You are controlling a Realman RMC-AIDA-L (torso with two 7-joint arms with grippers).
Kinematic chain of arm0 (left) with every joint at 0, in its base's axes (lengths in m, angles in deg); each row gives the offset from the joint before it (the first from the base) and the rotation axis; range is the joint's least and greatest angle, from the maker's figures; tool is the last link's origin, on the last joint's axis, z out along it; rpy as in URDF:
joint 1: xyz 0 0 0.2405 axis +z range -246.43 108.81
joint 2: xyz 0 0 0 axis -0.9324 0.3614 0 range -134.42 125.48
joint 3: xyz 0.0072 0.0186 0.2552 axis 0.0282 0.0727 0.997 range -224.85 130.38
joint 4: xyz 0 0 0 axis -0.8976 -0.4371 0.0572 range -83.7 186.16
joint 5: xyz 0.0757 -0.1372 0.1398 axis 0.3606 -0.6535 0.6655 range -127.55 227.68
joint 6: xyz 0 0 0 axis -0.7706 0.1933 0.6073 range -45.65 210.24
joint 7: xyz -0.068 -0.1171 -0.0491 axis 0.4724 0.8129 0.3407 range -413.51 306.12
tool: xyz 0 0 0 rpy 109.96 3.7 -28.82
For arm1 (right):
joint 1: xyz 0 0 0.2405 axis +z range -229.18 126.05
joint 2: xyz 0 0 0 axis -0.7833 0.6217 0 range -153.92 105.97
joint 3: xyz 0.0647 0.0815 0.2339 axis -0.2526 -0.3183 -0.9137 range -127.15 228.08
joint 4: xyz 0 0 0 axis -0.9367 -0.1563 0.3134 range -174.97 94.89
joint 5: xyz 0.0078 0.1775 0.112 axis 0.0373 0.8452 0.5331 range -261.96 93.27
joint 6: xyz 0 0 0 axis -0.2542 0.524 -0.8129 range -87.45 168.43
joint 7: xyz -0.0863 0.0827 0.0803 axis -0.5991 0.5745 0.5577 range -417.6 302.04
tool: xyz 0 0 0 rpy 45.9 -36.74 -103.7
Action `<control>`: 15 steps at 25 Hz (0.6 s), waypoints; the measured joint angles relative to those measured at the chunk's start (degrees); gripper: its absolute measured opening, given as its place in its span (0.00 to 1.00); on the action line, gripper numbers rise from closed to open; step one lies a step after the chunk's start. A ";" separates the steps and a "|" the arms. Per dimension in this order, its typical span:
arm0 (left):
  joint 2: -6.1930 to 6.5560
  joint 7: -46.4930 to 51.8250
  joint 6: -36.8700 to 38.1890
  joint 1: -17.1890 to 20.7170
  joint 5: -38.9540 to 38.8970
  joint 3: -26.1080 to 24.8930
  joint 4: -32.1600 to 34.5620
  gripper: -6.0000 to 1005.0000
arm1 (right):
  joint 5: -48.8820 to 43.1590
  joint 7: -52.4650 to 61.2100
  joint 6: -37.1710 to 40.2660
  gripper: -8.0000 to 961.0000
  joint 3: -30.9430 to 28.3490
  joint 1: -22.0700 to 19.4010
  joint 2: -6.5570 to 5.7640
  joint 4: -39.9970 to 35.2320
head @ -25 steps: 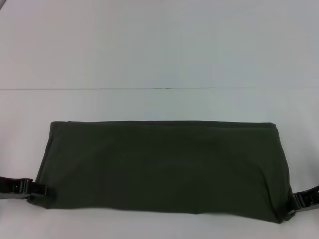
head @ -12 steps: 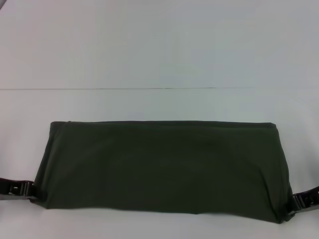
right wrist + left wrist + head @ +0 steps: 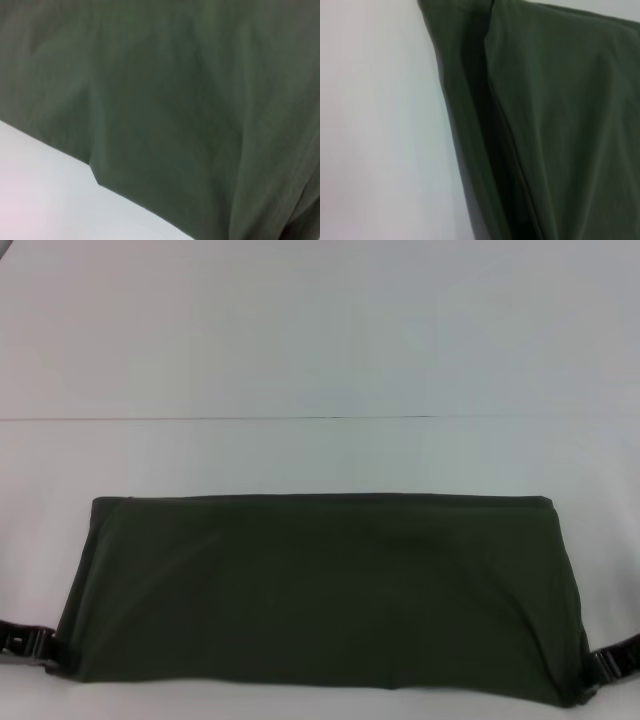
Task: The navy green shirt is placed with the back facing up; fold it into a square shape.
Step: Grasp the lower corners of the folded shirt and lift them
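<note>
Plainly we face the navy green shirt (image 3: pixel 320 595), a wide folded band on the table (image 3: pixel 320 350), soft and limp. Between them, the left gripper (image 3: pixel 48 652) and right gripper (image 3: pixel 592 677) touch its near corners; whether they pinch, we cannot tell.

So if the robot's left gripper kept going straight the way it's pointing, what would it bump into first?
Most likely the navy green shirt. The left gripper points inward at the shirt's near left corner and already seems to touch it; depth is hard to judge.
</note>
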 joint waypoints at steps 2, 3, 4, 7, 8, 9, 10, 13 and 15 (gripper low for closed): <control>0.22 -0.14 1.50 -0.13 0.83 -0.01 0.12 0.01 | -1.03 -0.63 1.02 0.04 0.55 0.00 0.13 0.00; 0.44 -0.22 2.91 -0.15 1.10 -0.01 0.19 0.01 | -1.57 -1.01 1.68 0.04 0.82 -0.03 0.26 0.00; 0.65 -0.28 3.77 -0.15 1.22 -0.04 0.23 0.01 | -2.03 -1.53 2.47 0.04 0.97 -0.12 0.41 0.00; 1.56 -0.45 7.56 -0.16 1.38 -0.43 0.30 0.01 | -2.57 -3.00 4.50 0.04 0.89 -0.47 0.62 0.00; 1.97 -0.55 9.40 -0.17 1.42 -0.58 0.34 0.01 | -2.61 -3.57 5.20 0.04 0.77 -0.57 0.62 0.00; 2.22 -0.62 10.64 -0.17 1.43 -0.64 0.36 0.01 | -2.61 -4.00 5.80 0.04 0.63 -0.69 0.62 0.00; 2.36 -0.67 11.75 -0.17 1.43 -0.63 0.38 0.01 | -2.60 -4.25 6.19 0.04 0.58 -0.79 0.57 0.00; 2.51 -0.86 13.42 -0.16 1.43 -0.64 0.40 0.01 | -2.47 -4.47 6.51 0.04 0.51 -1.05 0.37 0.00; 2.51 -0.89 13.51 -0.15 1.44 -0.68 0.26 0.01 | -2.32 -4.51 6.49 0.04 0.51 -1.13 0.30 0.00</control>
